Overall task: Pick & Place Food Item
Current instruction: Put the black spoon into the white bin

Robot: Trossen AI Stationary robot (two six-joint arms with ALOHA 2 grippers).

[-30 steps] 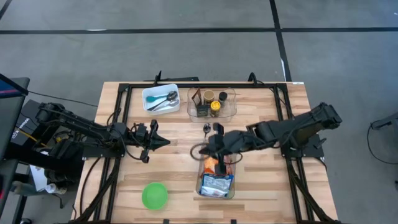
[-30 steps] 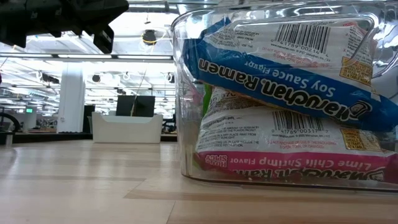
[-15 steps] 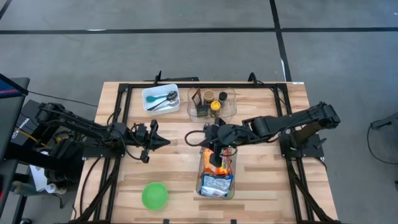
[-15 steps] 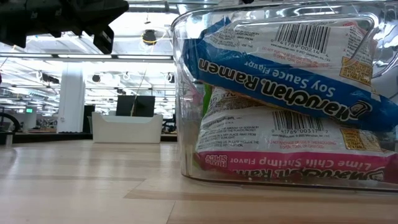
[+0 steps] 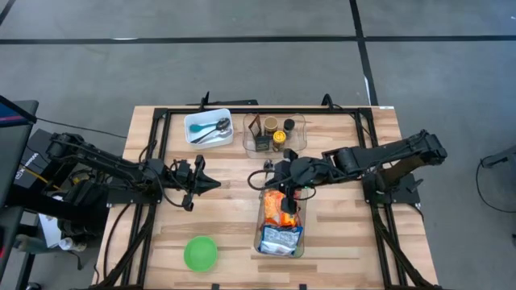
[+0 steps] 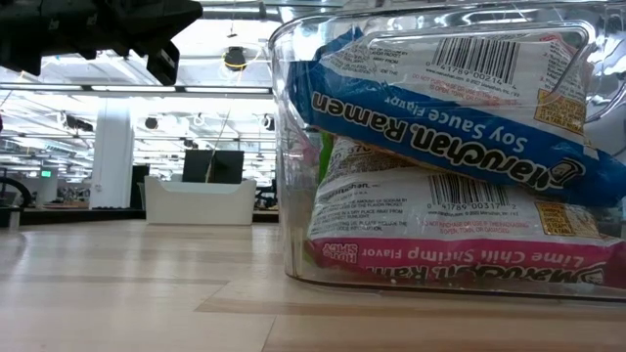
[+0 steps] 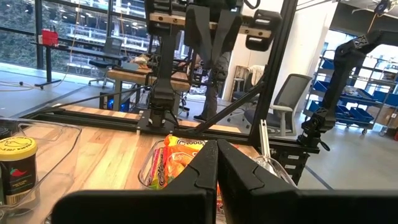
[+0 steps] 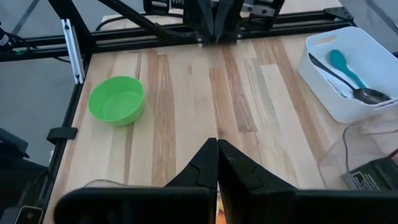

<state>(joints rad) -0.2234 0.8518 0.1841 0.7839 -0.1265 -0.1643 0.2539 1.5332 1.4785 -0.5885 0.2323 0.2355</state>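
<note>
A clear bin (image 5: pixel 259 242) near the table's front edge holds ramen packets: an orange one (image 5: pixel 280 208) at its far end and a blue one (image 5: pixel 280 238) at its near end. In the low view the blue packet (image 6: pixel 440 117) lies on a pink one (image 6: pixel 450 249). My right gripper (image 5: pixel 264 179) (image 8: pixel 217 155) is shut on nothing, just beyond the bin's far end, and points toward the table's left. My left gripper (image 5: pixel 216 184) (image 7: pixel 217 163) waits shut at the table's left middle and points at the bin.
A green bowl (image 5: pixel 200 253) sits at the front left. A white tray (image 5: pixel 208 127) with utensils and a clear bin (image 5: pixel 274 134) of jars stand at the far edge. Black frame rails (image 5: pixel 158 161) run along the table's sides.
My right gripper has drawn back from above the bin toward the table's far edge and still points toward the left, shut throughout. The orange packet, partly covered by it before, now shows more fully in the bin.
</note>
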